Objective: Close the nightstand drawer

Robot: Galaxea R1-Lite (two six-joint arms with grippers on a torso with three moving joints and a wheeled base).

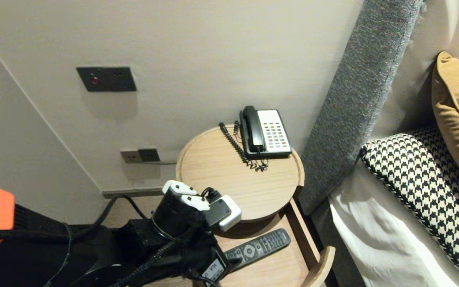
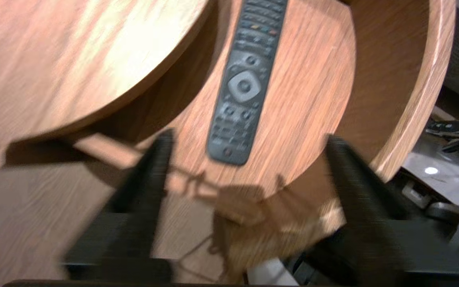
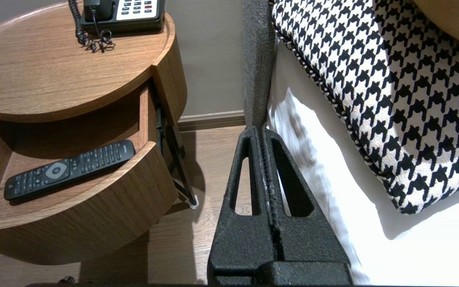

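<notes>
Left gripper (image 2: 249,137) hovers, jaws released, near the slim black remote control (image 2: 243,85) in the open drawer (image 2: 424,99) of the round wooden bedside table (image 1: 213,167). Looks like the withdrawal; next moves away from the remote. Right gripper (image 3: 262,133), jaws clenched, idles beside the table.

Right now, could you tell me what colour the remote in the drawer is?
The remote is black; clearest in the right wrist view.
</notes>
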